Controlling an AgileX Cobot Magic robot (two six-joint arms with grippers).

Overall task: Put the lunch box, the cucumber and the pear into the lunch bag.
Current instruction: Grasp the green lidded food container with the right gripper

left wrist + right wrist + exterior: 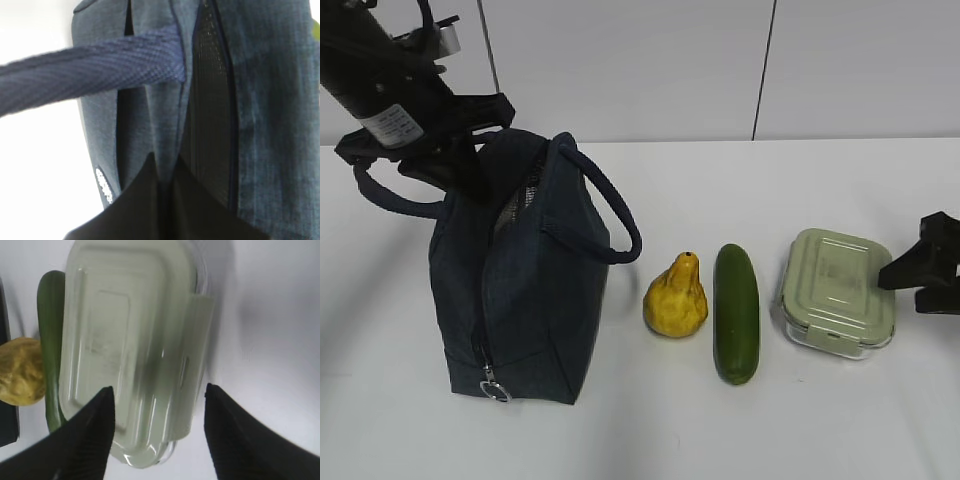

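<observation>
The navy lunch bag (pixel 530 300) stands at the left with its top zipper open. My left gripper (pixel 465 170) is at the bag's far top edge. In the left wrist view it (pixel 165 162) is shut on a fold of the bag's fabric (pixel 270 100) beside the open zipper, with a handle (pixel 100 70) crossing above. To the bag's right lie the yellow pear (pixel 675 297), the dark green cucumber (pixel 736 312) and the sage-lidded lunch box (pixel 837 293). My right gripper (pixel 912 270) is at the box's right end. It (pixel 159 390) hangs open over the lid (pixel 130 330), holding nothing.
The bag's metal ring pull (pixel 493 388) hangs at its near lower end. In the right wrist view the cucumber (pixel 50 340) and pear (pixel 20 371) lie just left of the box. White tabletop (pixel 740 430) stretches in front of the objects, with a wall behind.
</observation>
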